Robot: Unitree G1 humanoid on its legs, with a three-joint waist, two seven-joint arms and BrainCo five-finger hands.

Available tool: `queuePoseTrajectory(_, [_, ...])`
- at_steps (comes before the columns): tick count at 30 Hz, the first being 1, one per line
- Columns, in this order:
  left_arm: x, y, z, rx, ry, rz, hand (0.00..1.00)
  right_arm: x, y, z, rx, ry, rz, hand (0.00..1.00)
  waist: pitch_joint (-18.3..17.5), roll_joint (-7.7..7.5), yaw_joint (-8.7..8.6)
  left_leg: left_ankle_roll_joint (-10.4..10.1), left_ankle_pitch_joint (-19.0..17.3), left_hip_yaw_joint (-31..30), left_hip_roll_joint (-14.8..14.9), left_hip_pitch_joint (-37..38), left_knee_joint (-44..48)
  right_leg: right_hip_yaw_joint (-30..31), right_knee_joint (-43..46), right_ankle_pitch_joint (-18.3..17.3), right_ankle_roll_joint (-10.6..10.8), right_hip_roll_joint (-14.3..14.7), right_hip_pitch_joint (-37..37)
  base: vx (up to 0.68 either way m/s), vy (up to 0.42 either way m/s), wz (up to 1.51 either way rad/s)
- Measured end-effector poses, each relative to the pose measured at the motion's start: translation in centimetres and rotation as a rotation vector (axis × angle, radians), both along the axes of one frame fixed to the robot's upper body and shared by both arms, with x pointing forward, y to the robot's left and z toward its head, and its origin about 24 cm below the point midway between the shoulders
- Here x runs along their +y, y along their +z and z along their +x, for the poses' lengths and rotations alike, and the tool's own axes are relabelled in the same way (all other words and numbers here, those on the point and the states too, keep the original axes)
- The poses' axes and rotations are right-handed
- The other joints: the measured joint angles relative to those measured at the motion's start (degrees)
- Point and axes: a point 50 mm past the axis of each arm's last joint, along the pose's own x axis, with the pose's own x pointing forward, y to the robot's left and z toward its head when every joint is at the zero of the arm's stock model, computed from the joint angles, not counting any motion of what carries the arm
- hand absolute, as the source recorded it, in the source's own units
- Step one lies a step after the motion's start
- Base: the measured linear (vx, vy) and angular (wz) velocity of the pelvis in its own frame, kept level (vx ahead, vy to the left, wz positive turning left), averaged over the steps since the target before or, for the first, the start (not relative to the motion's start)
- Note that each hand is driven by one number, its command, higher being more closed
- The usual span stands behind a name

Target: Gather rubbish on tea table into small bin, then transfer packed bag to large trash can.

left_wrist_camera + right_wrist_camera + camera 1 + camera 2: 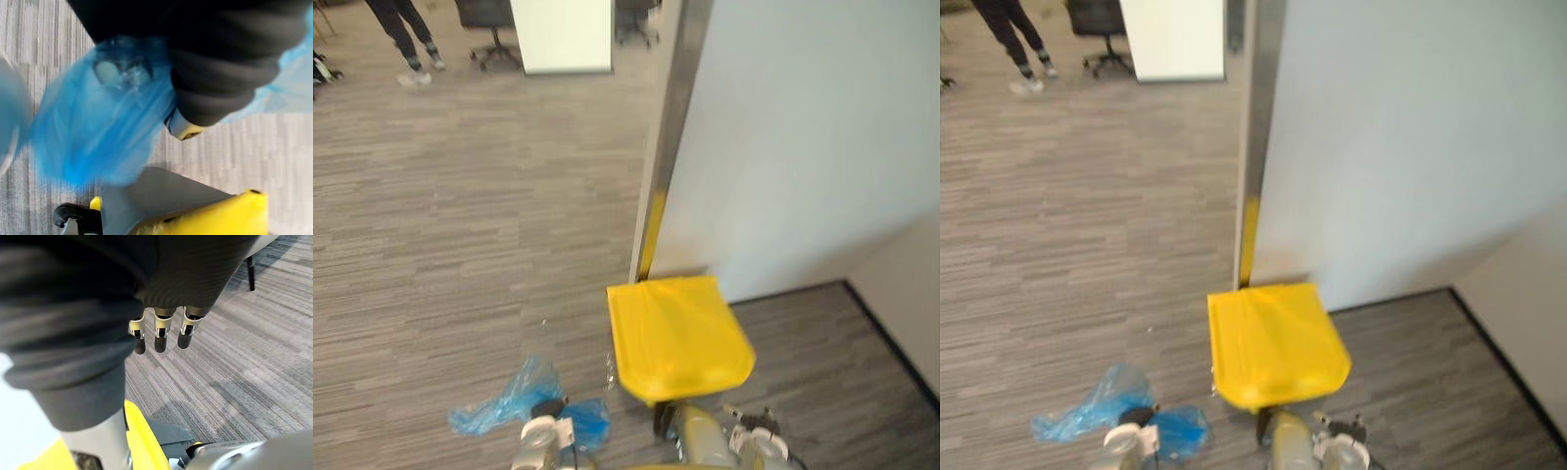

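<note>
Bag (93,127) in left hand (220,83); its fingers closed, holding it. Soft, light, slippery: take gathered neck. Right hand (160,333) fingers (186,333) slack, empty.

Grey carpet (460,196) in fine streaks of light and dark covers an office floor under even, soft light. A pale partition wall (803,127) rises on the right, edged by a metal post (671,137) with a yellow strip (651,240) near its foot. Dark skirting (891,343) runs along the base of a second wall (911,284) at the corner. Farther off stand a white panel (563,34), a black office chair (489,29) on castors, and a person's legs (406,29).
</note>
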Motion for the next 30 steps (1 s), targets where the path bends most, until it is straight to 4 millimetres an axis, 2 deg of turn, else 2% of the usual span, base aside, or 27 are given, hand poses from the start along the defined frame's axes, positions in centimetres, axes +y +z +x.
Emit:
queuePoseTrajectory(1, [-0.2, 0.1, 0.3, -0.012, -0.002, -0.005, 1.00, -0.1, -0.1, -0.4, 0.004, -0.040, 0.012, 0.00, -0.1, 0.13, 0.02, 0.3, 0.9, -1.1, 0.3, 0.4, 0.0, -0.5, 1.1, -1.6, -0.1, 0.0, 0.4, 0.26, -0.072, 0.21])
queuePoseTrajectory(3, [-0.1, 0.6, 0.9, -0.049, -0.002, 0.002, 1.00, -0.1, -0.3, -0.8, 0.012, -0.057, 0.015, 0.00, -0.2, 0.45, 0.22, 0.4, 2.0, -2.2, 1.6, 1.2, -0.4, -1.8, 0.0, -2.5, -0.5, 1.0, 2.2, 0.22, -0.060, 0.18])
queuePoseTrajectory(4, [0.1, 1.0, 1.5, -0.074, 0.001, 0.008, 1.00, -0.1, -0.3, -0.9, 0.015, -0.060, 0.019, 0.00, -0.2, 0.50, 0.25, 0.2, 2.3, -2.2, 2.4, 1.1, -1.3, -3.1, -1.8, -1.4, -1.7, 1.5, 2.9, 0.16, -0.035, 0.17])
queuePoseTrajectory(10, [0.7, 1.7, 2.5, -0.118, 0.009, 0.022, 1.00, 0.4, -0.1, 0.0, -0.003, 0.023, 0.027, 0.00, -0.8, 0.05, 0.69, -0.2, 2.6, -2.2, 2.2, 0.8, -5.1, -3.4, -3.5, 0.0, -1.9, 1.3, 1.9, 0.04, 0.033, 0.06])
queuePoseTrajectory(14, [0.5, 2.2, 3.0, -0.148, -0.021, 0.029, 1.00, 1.4, 0.5, 1.9, -0.055, 0.125, 0.030, 0.00, -1.5, -0.55, 0.76, -1.0, 3.0, -5.4, 0.6, -3.4, -5.4, -4.8, -3.7, 0.7, -1.7, -1.1, -0.8, -0.04, 0.030, 0.31])
queuePoseTrajectory(17, [0.3, 2.6, 3.3, -0.173, -0.015, 0.014, 1.00, 3.2, 1.8, 4.5, -0.150, 0.222, 0.032, 0.00, -1.5, -0.41, 1.13, -1.0, 3.0, -6.7, 0.6, -6.5, -2.7, -6.0, -4.8, 1.4, -1.9, -1.5, -1.2, -0.06, -0.001, 0.26])
queuePoseTrajectory(20, [0.1, 3.0, 3.4, -0.201, -0.023, 0.011, 1.00, 4.4, 4.6, 8.2, -0.312, 0.311, 0.000, 0.00, -1.9, -0.28, 1.40, -1.0, 3.0, -7.2, 0.8, -9.6, -0.5, -6.7, -4.8, 1.7, -2.2, -1.5, -2.8, -0.03, -0.044, 0.11])
queuePoseTrajectory(22, [0.0, 3.4, 3.7, -0.226, -0.033, 0.013, 1.00, 4.7, 7.3, 10.9, -0.451, 0.343, -0.037, 0.00, -1.8, 0.00, 1.83, -1.0, 3.0, -7.5, 1.2, -11.8, -0.4, -7.0, -5.0, 2.2, -2.3, -1.3, -4.6, -0.03, -0.082, 0.05])
queuePoseTrajectory(27, [-1.0, 4.1, 4.2, -0.270, -0.072, -0.002, 1.00, 4.1, 10.8, 13.6, -0.599, 0.342, -0.101, 0.00, -1.7, 0.13, 3.33, -1.6, 3.4, -8.2, 2.9, -13.2, 1.0, -8.4, -4.8, 2.3, -2.5, -0.4, -4.7, -0.02, -0.108, 0.10])
queuePoseTrajectory(30, [-1.8, 6.0, 5.4, -0.376, -0.117, -0.010, 1.00, 3.6, 13.5, 15.4, -0.692, 0.334, -0.156, 0.00, -1.7, 0.16, 3.69, -1.2, 3.1, -8.2, 3.5, -15.1, 0.9, -9.2, -4.8, 2.4, -2.4, -0.4, -6.0, -0.07, -0.091, 0.15])
